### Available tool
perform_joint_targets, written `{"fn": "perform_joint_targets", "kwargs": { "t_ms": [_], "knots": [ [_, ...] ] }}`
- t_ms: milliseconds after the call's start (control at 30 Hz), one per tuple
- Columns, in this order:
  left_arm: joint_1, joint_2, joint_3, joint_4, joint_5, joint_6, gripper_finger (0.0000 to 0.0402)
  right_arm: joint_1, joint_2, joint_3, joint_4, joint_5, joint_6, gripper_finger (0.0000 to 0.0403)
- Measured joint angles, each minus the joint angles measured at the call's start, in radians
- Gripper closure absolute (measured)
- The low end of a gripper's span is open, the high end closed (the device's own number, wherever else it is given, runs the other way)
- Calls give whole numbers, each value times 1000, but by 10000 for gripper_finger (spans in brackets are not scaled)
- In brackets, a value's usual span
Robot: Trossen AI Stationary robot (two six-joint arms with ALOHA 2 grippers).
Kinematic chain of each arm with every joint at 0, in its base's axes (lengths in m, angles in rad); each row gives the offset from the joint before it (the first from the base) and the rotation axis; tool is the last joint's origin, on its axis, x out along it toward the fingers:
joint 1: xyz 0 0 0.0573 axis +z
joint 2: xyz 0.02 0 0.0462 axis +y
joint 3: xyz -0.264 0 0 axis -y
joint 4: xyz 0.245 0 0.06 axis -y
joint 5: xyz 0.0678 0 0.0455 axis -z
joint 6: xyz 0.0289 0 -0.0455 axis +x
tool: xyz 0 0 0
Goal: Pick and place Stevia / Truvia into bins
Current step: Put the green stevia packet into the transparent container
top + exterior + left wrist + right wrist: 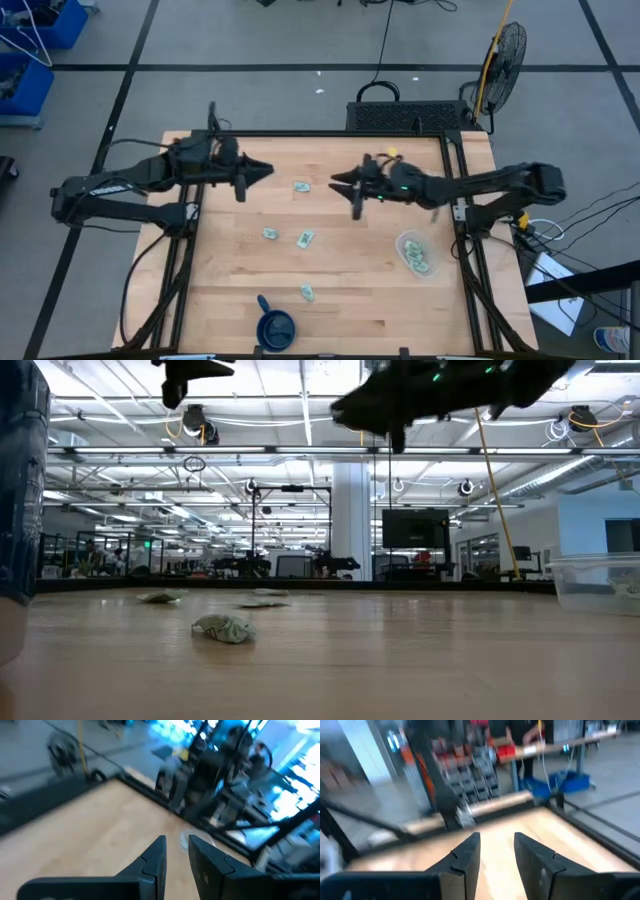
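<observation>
Several pale green and white Stevia sachets lie flat on the wooden table: one between the two grippers, two mid-table, one nearer the front. The low view shows the nearest sachet crumpled. The clear bin stands at the right with sachets inside. My left gripper hovers high above the far left of the table, pointing right, open and empty. My right gripper hovers opposite, pointing left, open and empty.
A dark blue mug stands near the front edge and shows as a blur at the left of the low view. The bin's wall shows at the right there. A black frame borders the table.
</observation>
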Motion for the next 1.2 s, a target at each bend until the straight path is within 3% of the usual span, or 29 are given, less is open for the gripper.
{"fn": "perform_joint_targets", "kwargs": {
  "t_ms": [267, 500, 633, 800, 933, 1133, 1200],
  "knots": [
    [31, -52, 0, -2, -55, 11, 316, -109, 297, 132, -319, -18, -24, 291],
    [30, -17, 0, -18, -55, 62, 316, -145, 516, 310, -275, -171, -51, 291],
    [30, 6, 0, -47, -54, 62, 316, -125, 633, 466, -349, -174, -152, 291],
    [30, 23, 1, -101, -26, 36, 316, -117, 719, 605, -521, -170, -132, 291],
    [30, 22, 1, -140, 0, 33, 316, -127, 752, 622, -550, -141, -139, 291],
    [27, 22, 1, -183, 2, 33, 316, -126, 750, 619, -622, 31, -107, 291],
    [27, 23, 1, -186, 2, 35, 316, -127, 752, 618, -598, 43, -129, 291]
  ]
}}
